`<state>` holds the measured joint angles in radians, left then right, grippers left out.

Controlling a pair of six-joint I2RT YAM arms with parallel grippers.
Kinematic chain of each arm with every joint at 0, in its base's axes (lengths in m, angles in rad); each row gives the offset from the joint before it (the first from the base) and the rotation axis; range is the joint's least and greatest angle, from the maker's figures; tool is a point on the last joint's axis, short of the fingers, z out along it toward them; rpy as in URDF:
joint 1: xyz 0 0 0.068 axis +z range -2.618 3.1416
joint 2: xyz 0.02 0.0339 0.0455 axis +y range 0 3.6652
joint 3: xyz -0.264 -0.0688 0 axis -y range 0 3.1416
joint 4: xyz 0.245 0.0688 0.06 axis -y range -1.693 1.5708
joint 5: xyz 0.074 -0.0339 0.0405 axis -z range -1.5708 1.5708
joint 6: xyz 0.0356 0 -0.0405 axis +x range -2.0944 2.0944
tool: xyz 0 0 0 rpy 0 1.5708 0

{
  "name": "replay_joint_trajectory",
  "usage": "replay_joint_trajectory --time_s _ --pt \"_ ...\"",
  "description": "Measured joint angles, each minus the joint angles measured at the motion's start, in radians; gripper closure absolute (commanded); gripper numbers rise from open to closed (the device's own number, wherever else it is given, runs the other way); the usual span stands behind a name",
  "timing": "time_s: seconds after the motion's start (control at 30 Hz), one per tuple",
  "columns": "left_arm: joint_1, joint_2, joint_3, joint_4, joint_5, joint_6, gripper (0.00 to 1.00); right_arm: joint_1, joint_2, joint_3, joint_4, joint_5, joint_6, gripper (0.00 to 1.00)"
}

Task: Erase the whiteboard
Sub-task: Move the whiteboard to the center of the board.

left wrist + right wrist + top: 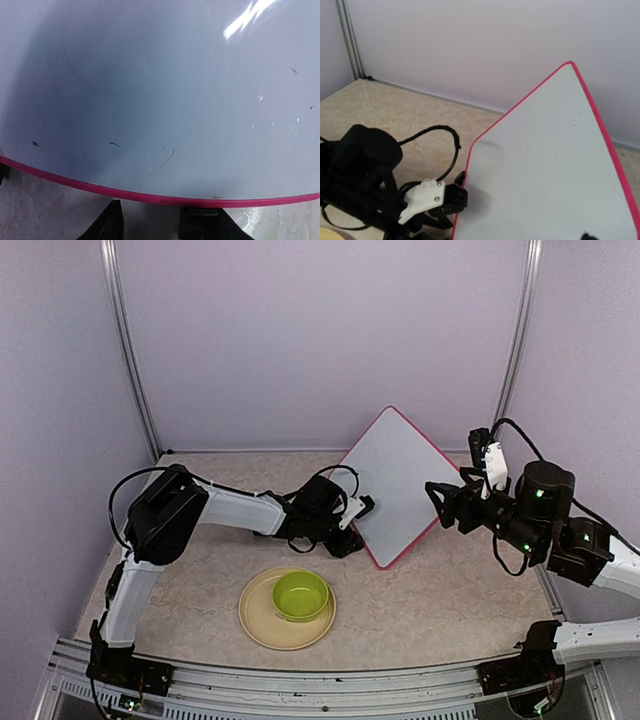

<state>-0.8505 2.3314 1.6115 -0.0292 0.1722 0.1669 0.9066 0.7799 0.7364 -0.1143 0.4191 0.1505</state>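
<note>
The whiteboard with its pink-red frame stands tilted at the table's middle right, showing as a diamond. Its face is nearly clean. Only a few thin dark traces remain near the pink edge in the left wrist view. My left gripper is low at the board's left edge, jaws apart, with bare table between the fingers. It also shows in the right wrist view. My right gripper is at the board's right edge, jaws spread. One fingertip shows over the board face.
A beige plate with a green bowl in it sits near the front, just below the left gripper. Purple walls and metal posts close in the back and sides. A black cable loops off the left wrist.
</note>
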Motion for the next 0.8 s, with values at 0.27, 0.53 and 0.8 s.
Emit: replay_joint_trajectory --time_s 0.27,0.53,0.8 --pt "-0.023 0.000 -0.044 0.096 -0.078 -0.071 0.72 0.000 -0.002 -0.004 0.000 0.005 0.000 0.16" --pt "-0.069 -0.002 -0.064 0.137 -0.253 -0.229 0.82 -0.002 -0.018 -0.014 0.003 0.005 0.000 0.16" --pt "-0.122 0.019 -0.004 0.066 -0.412 -0.460 0.87 -0.005 -0.051 -0.023 0.003 0.005 0.006 0.16"
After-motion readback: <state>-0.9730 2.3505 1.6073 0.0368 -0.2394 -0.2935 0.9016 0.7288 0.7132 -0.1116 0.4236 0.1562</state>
